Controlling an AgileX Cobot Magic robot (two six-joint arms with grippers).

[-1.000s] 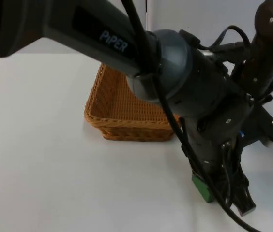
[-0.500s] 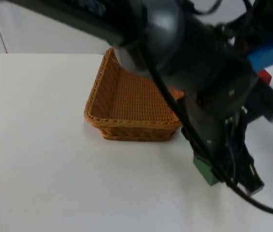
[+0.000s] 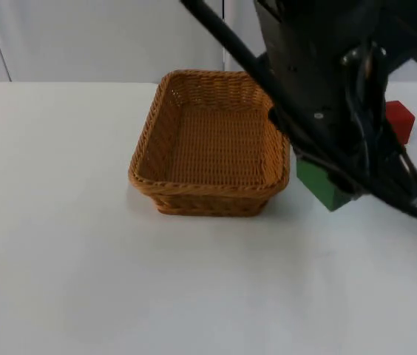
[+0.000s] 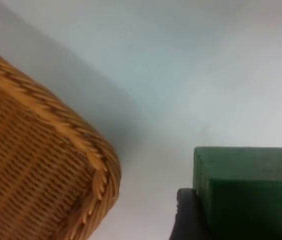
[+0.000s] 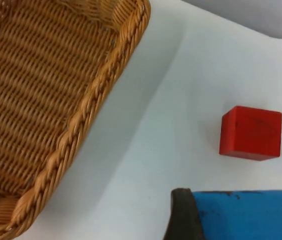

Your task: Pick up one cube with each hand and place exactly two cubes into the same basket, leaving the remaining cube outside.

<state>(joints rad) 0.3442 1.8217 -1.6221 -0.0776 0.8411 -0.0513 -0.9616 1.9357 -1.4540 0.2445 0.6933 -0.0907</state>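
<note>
The left pincer point(image 3: 334, 194) has lifted the green cube point(image 3: 321, 185), clamped, beside the empty basket point(image 3: 149, 151). The right pincer point(image 5: 231, 220) grips the blue cube point(image 5: 246, 212) — the red cube point(image 3: 398, 120) rests on the worktop point(image 3: 60, 244). Both are still to be carried over the basket.

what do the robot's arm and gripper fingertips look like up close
In the top view the left arm is a bulky black housing with small silver screws and a thick black cable running diagonally across it. The left gripper shows a rounded matt dark grey fingertip; the right gripper shows a similar dark one.
</note>
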